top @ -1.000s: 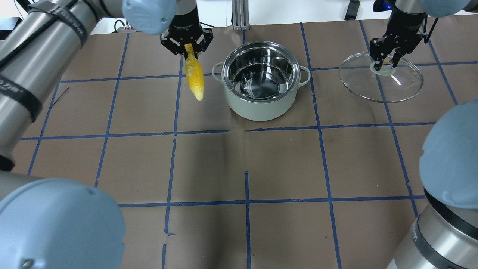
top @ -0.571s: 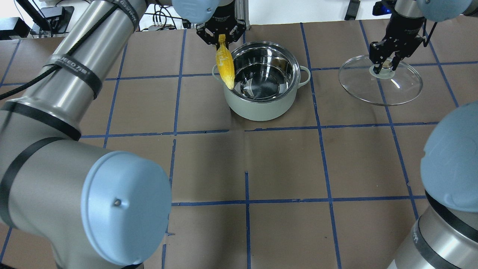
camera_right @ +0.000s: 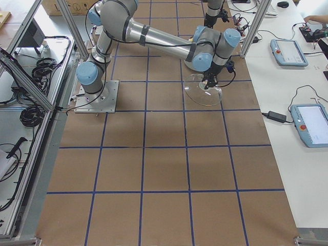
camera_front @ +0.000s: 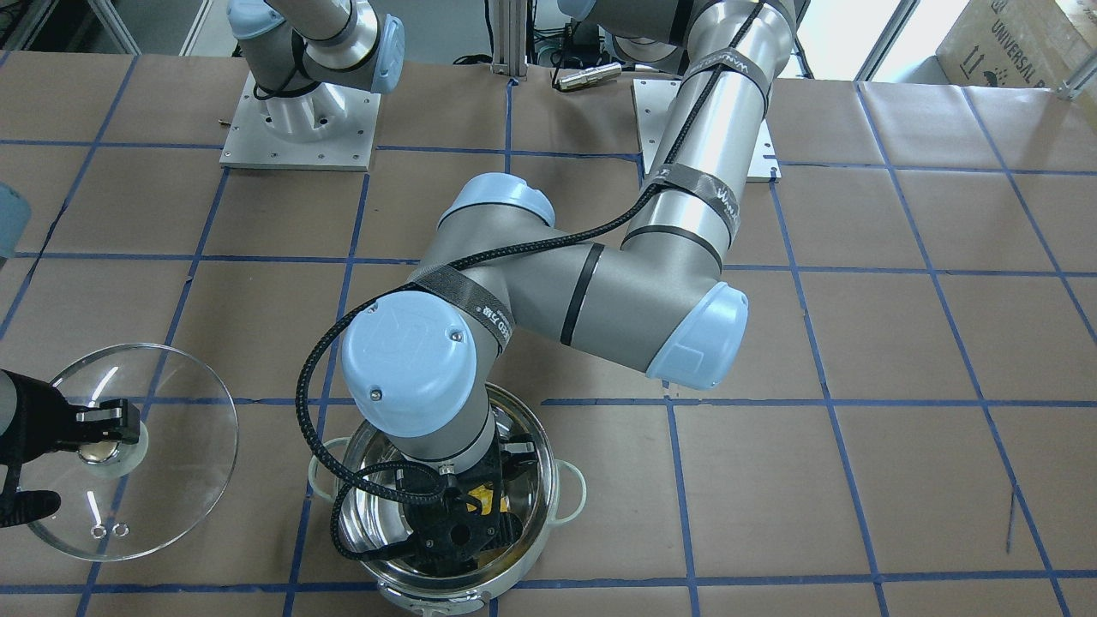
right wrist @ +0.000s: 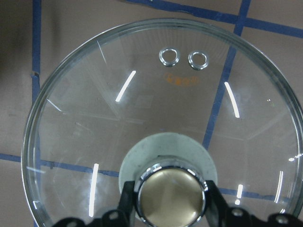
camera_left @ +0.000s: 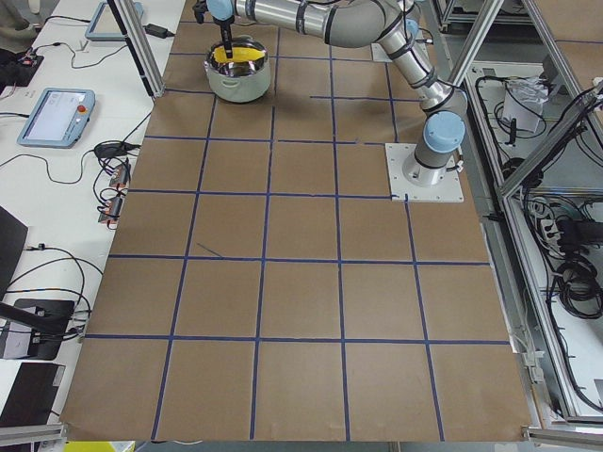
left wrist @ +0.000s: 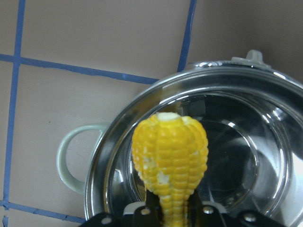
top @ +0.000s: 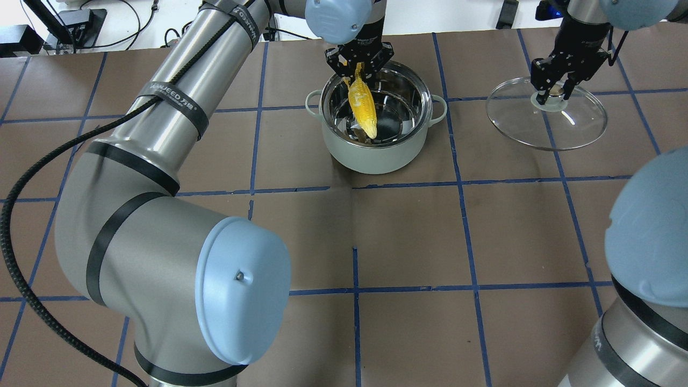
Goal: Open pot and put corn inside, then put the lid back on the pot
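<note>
Now the left end effector, clamped on the corn, holds it tip-down over the open pot. Next it should let go. The right end effector grips the lid, beside the pot.

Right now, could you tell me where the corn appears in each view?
Overhead: corn top centre, hanging over the pot.
Front-facing: bottom centre, mostly hidden under the left arm.
Exterior left: top left, at the pot.
Exterior right: not visible.
Left wrist: centre, lower half.
Right wrist: not in it.
Shared landmark: the pot.
</note>
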